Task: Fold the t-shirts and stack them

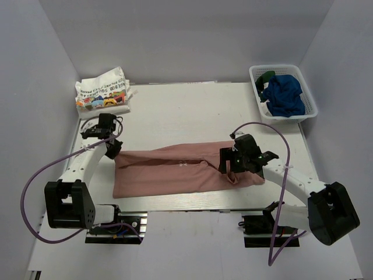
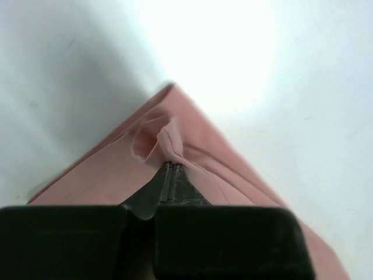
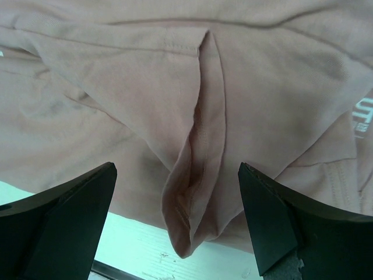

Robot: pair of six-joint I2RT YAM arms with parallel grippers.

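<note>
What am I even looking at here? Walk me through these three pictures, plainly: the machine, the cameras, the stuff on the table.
Two robot arms are bolted at the near edge of a white table. The wide picture comes from a camera above and behind them; the other two come from a camera on each wrist. Stretched across the table lies a pink t-shirt, partly folded into a long strip. The left gripper has its jaws shut on a pinch of the shirt's corner. The right gripper hangs over the shirt's other end, its jaws wide open on either side of a raised fold, holding nothing. At the far left sits a folded white printed t-shirt. At the far right, a white basket holds a blue t-shirt.
</note>
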